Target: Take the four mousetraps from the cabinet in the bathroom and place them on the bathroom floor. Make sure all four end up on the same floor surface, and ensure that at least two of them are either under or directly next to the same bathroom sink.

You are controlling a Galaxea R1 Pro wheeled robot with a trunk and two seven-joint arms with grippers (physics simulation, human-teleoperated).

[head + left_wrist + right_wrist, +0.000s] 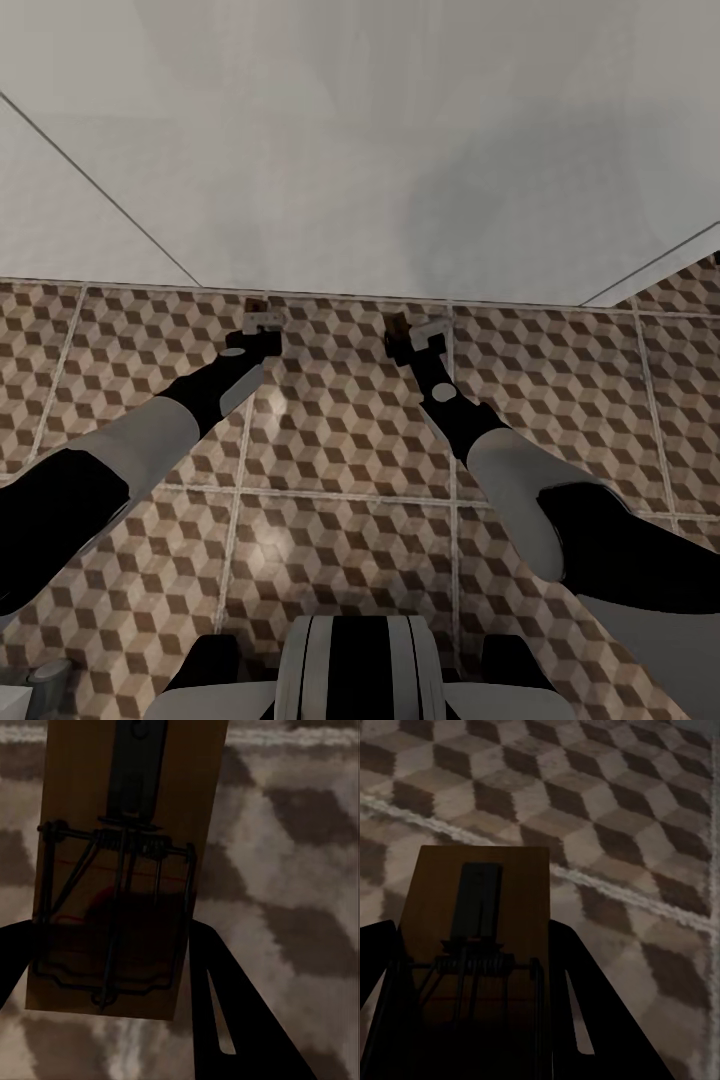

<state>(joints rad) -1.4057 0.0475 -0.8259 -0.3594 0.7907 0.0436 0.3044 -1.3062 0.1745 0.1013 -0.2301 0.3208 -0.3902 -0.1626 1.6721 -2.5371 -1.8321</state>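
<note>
Two mousetraps are in view, each a small brown wooden board with dark wire parts. My left gripper (262, 320) is shut on one mousetrap (256, 302), which fills the left wrist view as mousetrap (127, 870) between the dark fingers (225, 1012), just above the bathroom floor (300, 870). My right gripper (415, 332) is shut on the other mousetrap (397, 325), seen as mousetrap (472, 915) over the cube-patterned tiles (607, 810). Both grippers hang low over the bathroom floor (340, 440), close to the foot of a broad white surface (360, 150). I cannot tell whether that surface is the sink. The cabinet is out of view.
The white surface spans the whole far side, meeting the tiles along a straight line. Pale grout lines (240, 460) cross the floor. My base (360, 670) is at the near edge, and a small grey object (45, 685) sits at the near left corner.
</note>
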